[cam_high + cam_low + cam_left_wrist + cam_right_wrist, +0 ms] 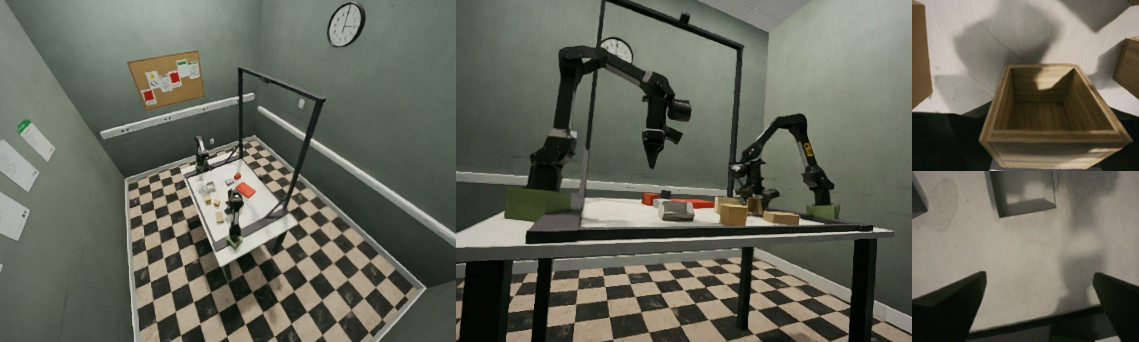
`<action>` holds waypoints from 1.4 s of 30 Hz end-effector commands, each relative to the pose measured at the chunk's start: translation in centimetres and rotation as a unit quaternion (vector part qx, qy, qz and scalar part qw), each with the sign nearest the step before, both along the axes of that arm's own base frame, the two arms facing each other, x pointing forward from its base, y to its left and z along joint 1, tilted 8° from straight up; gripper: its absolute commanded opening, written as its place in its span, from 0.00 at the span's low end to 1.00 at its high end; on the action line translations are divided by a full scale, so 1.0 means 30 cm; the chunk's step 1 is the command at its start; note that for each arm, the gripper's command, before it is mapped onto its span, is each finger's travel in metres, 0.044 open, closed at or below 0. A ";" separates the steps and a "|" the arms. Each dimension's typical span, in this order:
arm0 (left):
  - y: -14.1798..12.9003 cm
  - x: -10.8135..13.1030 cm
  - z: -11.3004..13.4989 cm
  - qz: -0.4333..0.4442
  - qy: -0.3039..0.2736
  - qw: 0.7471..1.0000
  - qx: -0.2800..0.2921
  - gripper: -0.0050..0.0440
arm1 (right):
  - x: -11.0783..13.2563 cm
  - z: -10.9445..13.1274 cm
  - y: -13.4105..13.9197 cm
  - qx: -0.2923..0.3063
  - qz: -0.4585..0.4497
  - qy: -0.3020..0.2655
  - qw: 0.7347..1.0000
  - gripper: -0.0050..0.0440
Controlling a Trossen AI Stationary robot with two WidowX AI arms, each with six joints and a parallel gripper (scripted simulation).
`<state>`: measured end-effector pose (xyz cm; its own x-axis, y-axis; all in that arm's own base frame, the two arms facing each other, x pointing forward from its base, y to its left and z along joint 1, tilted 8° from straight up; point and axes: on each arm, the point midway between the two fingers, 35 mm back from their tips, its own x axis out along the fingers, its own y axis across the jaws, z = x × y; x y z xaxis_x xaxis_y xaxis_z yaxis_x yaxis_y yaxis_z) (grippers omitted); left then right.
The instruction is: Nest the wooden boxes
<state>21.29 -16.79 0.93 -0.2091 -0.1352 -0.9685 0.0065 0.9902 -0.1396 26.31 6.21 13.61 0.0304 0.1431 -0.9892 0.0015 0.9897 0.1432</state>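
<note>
The left gripper (229, 209) (754, 198) (1039, 98) is closed on one open wooden box (754, 206) (1053, 149), a finger at each of two opposite sides. The box's open side faces up, and its inside is bare wood.

Near it are three more wooden pieces: a pale one (216, 203) (721, 204), a golden-tan one (207, 200) (733, 215), and a low, flat-lying one (219, 217) (781, 217). That makes four wooden pieces. The left arm (235, 222) (792, 121) bends over at the elbow and reaches down, its gripper low at the table (262, 202) (621, 215).

Farther along stands one grey open box (210, 187) (676, 211) (1026, 208). Beyond the boxes are one small lavender block (229, 182), one small red block (237, 176) (649, 199) and one flat red slab (245, 189) (698, 203).

The second arm, the right (201, 150) (623, 70), arches high, with its forearm sloping down and its wrist vertical. The right gripper (202, 168) (651, 166) (1040, 277) points down well above the table, open, with nothing between its two fingers.
</note>
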 end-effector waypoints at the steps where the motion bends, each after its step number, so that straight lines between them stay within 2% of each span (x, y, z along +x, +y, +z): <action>1: -0.004 -0.004 0.026 0.006 -0.046 0.999 -0.005 0.10 | 0.012 0.018 -0.001 0.000 0.001 -0.009 1.000 0.92; 3: -0.003 -0.013 0.029 0.011 -0.076 0.997 -0.005 0.10 | 0.012 0.018 -0.001 0.000 0.001 -0.009 1.000 0.92; 8: -0.003 -0.017 0.029 0.013 -0.089 0.996 -0.006 0.10 | 0.012 0.018 -0.001 0.000 0.001 -0.009 1.000 0.92; 14: -0.002 -0.036 0.033 0.023 -0.149 0.988 -0.007 0.09 | 0.012 0.018 -0.001 0.000 0.001 -0.009 1.000 0.92; 20: -0.002 -0.056 0.034 0.032 -0.209 0.977 -0.007 0.00 | 0.012 0.018 -0.001 0.000 0.001 -0.009 1.000 0.92; 24: -0.002 -0.057 0.033 0.032 -0.214 0.976 -0.007 0.00 | 0.012 0.018 -0.001 0.000 0.001 -0.009 1.000 0.92; 35: -0.002 -0.094 0.028 0.049 -0.324 0.945 -0.008 0.00 | 0.012 0.018 -0.001 0.000 0.001 -0.009 1.000 0.92; 42: -0.003 -0.105 0.025 0.054 -0.356 0.933 -0.008 0.00 | 0.012 0.018 -0.001 0.000 0.001 -0.009 1.000 0.92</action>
